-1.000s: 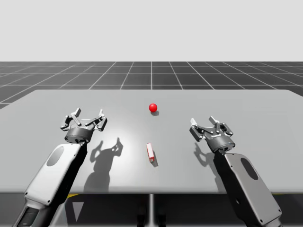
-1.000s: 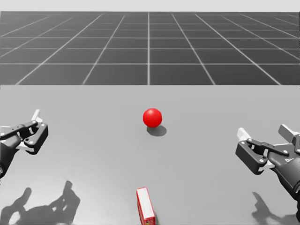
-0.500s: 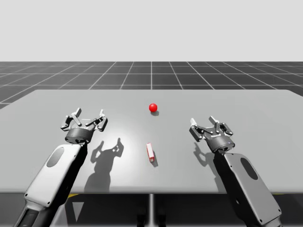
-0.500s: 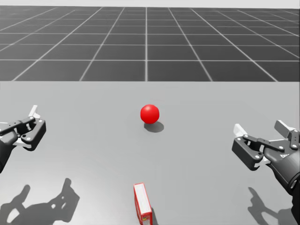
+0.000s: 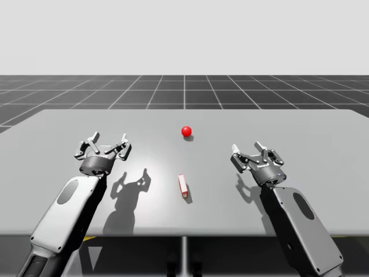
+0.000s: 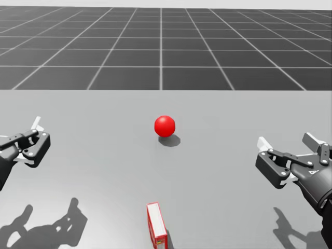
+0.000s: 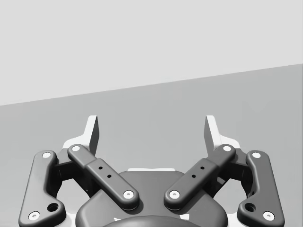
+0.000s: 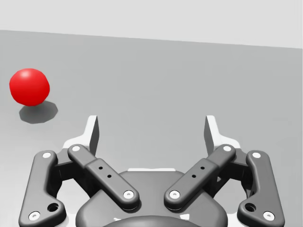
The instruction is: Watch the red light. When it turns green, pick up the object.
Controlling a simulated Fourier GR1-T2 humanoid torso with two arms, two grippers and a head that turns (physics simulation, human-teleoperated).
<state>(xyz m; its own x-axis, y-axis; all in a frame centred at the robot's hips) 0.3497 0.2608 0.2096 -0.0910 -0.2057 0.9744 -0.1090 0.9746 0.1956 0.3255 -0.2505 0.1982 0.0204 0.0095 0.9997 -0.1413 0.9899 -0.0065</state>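
A red ball light (image 5: 186,131) (image 6: 165,126) sits on the grey table (image 5: 300,124), far of centre. A small red box (image 5: 183,185) (image 6: 156,227) stands on edge nearer me, in line with the light. My left gripper (image 5: 105,144) (image 7: 151,132) hovers open at the left, well away from the box. My right gripper (image 5: 253,151) (image 8: 151,132) hovers open at the right, with nothing between its fingers. In the right wrist view the red light (image 8: 29,87) lies ahead and off to the side of the gripper. In the head view both grippers, left (image 6: 31,137) and right (image 6: 290,148), flank the box.
The table's front edge (image 5: 184,235) runs close below the box. A dark gridded floor (image 5: 184,89) lies beyond the far edge.
My head has tilted slightly down, so the light and box sit higher in the head view. The arms, box and light stay put.
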